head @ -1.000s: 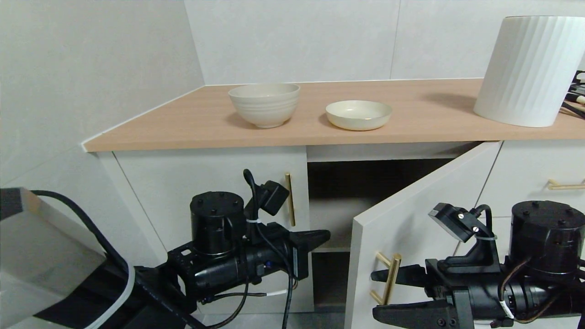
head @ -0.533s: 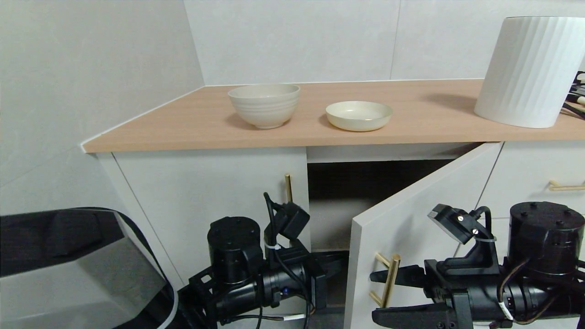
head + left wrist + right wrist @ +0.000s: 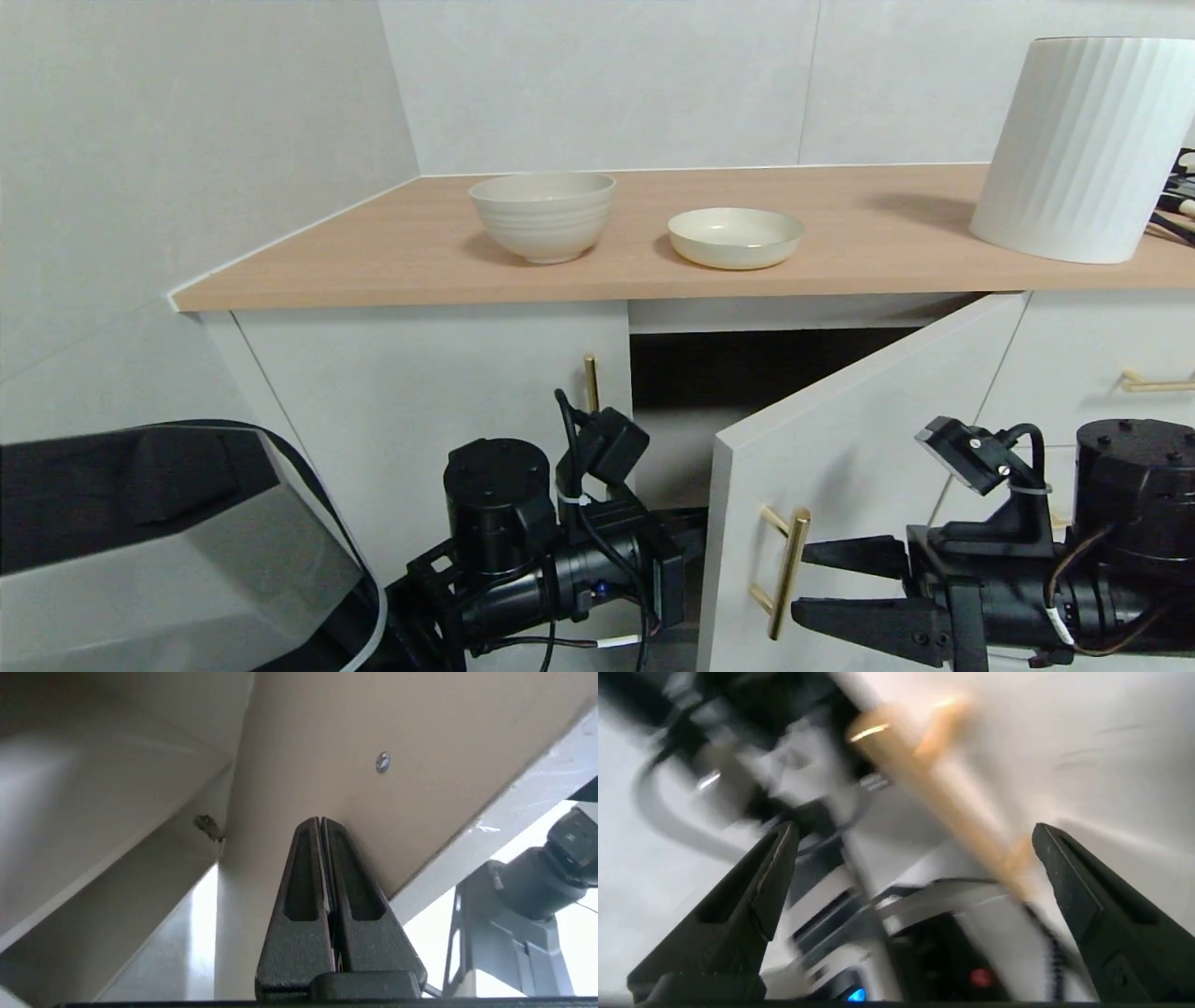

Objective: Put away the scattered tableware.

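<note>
Bowl [image 3: 542, 215] and shallow dish [image 3: 736, 236] on countertop [image 3: 373, 252] (apart). My left gripper [image 3: 320, 831]: fingers pressed together. Right gripper [image 3: 803, 581]: fingers spread, just beside door handle [image 3: 786, 560].

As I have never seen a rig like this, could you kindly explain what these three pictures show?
It is a two-armed robot on wheels, facing a kitchen cupboard. The wide picture comes from its head camera; the other two come from a camera on each wrist. On the counter stand a bowl, a shallow dish and a tall white ribbed container. Below, one door stands ajar. The right fingers are open just beside its brass handle, not gripping it. The left fingers are shut and empty, pointing into the gap behind the door. Nothing is held.
</note>
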You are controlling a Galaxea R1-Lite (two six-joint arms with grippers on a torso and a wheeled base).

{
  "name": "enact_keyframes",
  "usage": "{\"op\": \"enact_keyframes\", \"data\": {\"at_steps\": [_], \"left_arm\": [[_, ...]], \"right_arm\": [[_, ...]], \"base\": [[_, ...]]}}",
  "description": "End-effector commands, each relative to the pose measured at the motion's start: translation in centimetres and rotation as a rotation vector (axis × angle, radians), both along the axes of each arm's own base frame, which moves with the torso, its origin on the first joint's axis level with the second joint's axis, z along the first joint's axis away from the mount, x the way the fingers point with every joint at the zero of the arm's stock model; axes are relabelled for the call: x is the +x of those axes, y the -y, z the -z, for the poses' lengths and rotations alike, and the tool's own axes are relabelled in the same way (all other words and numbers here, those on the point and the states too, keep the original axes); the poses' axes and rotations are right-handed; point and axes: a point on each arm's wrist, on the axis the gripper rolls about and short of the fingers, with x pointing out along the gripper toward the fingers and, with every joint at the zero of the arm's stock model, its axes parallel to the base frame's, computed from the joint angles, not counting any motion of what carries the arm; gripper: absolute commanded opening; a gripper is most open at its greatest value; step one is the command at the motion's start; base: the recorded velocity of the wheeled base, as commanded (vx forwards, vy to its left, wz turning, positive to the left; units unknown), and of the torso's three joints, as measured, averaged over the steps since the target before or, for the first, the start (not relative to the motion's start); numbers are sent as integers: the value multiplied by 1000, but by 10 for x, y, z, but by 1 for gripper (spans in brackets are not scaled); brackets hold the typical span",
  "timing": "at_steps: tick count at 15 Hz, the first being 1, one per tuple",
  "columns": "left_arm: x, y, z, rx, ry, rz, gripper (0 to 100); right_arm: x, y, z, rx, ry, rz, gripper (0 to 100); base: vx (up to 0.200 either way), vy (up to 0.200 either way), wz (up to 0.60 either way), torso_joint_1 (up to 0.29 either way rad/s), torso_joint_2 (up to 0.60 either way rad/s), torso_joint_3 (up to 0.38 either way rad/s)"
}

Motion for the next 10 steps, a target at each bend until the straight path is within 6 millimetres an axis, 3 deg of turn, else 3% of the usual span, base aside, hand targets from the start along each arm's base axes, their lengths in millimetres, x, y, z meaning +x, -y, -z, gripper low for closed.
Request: {"op": "enact_keyframes", "data": {"at_steps": [1,7,10], "left_arm": [[-2,2,-2,-5,4,11,0],[-1,7,-1,10,-22,13,0],[2,11,-4,16,-28,14,0]], "right_arm": [[-6,7,-1,-12,20,63,100],[-39,25,6,-45,40,60,100],[-45,29,8,-59,62,54,100]], "base": [[0,0,0,0,0,0],[0,0,0,0,0,0],[0,0,0,0,0,0]]}}
